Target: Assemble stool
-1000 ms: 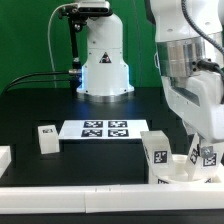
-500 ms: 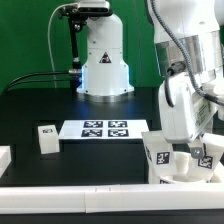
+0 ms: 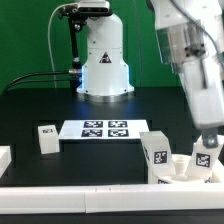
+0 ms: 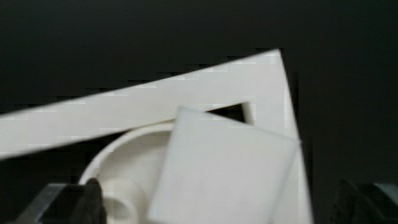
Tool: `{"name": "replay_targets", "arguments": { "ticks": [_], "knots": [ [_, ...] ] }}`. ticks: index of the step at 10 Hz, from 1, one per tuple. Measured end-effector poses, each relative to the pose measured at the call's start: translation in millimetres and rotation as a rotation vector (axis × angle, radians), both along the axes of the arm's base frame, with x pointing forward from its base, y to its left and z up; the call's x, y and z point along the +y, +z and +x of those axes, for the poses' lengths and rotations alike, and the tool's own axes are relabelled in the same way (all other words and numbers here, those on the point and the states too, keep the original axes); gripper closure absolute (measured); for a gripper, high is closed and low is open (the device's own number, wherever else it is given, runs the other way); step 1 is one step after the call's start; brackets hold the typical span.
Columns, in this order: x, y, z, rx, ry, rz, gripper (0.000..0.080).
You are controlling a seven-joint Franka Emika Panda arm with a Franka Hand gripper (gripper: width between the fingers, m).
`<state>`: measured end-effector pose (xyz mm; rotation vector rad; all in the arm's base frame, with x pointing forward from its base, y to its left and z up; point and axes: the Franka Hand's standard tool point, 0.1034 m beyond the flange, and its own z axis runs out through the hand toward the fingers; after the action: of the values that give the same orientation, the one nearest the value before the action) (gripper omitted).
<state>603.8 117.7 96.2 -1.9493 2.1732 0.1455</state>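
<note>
Farthest from the claw (image 4: 217, 200), well off toward the exterior view's left, a loose stool leg (image 3: 45, 138) stood upright on the black table (image 3: 30, 110). The marker board (image 3: 105, 129) lay flat between that leg and the claw. Nearer, a second leg (image 3: 155, 150) stood upright at the edge of the seat disc (image 3: 183, 172), just beside the claw. Directly below the claw stood a third leg (image 3: 205, 155), its tag facing the camera.

In the wrist view the claw's fingers (image 4: 71, 200) stood wide, with this leg's white top between them and a dark gap on the right side only. It gripped nothing. The seat disc curved just under the leg, with the border rail (image 3: 80, 195) close behind it.

The parts looked like hard, hollow plastic. They were probably light and stiff, with smooth faces that might slip under a weak pinch. A leg seemed best taken across two opposite flat sides, near its upper end. The disc's thin rim offered the only likely hold on the seat, and the seat might skid if pushed.
</note>
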Motion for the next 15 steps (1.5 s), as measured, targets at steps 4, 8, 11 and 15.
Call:
{"name": "replay_targets", "arguments": {
  "ticks": [4,8,11,15],
  "knots": [
    [3.1,5.7,3.3,-0.062,0.399,-0.038,0.015],
    [21.7,5.3,1.1,-0.156,1.055,-0.155,0.015],
    [21.9,7.3,2.6,-0.175,1.263,-0.175,0.015],
    [24.3,8.9,1.5,-0.225,1.837,-0.221,0.015]
  ]
}}
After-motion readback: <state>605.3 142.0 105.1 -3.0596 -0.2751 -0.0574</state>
